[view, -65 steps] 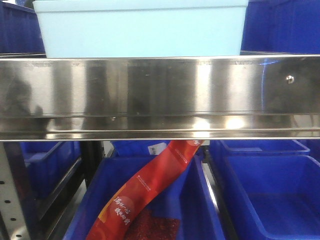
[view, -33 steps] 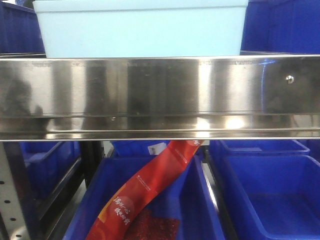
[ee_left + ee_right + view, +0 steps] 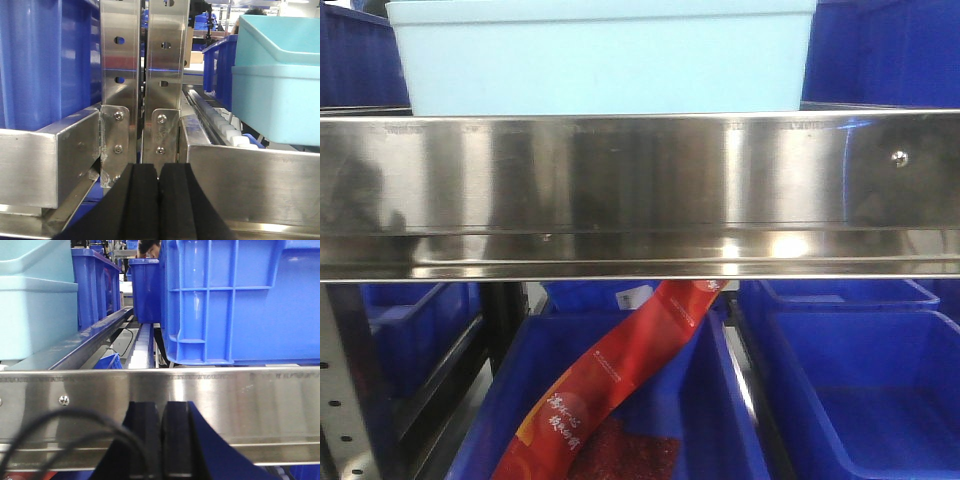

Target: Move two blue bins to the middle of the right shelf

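Nothing is changed since a second ago: the pale bin [image 3: 605, 60] is seated on the shelf rail [image 3: 640, 190], and both left fingers [image 3: 142, 200] and right fingers [image 3: 145, 440] are clenched empty.

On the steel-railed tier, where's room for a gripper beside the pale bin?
Left wrist view: a bare roller strip lies between the perforated steel uprights and the light-blue bin. Right wrist view: another open lane between that bin and the ribbed dark-blue crate. Elsewhere, dark crates crowd in.

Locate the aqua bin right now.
Front view: the aqua bin sits on the shelf just behind the steel rail, centre-left, with dark blue crates either side. It shows at right in the left wrist view, at left in the right wrist view.
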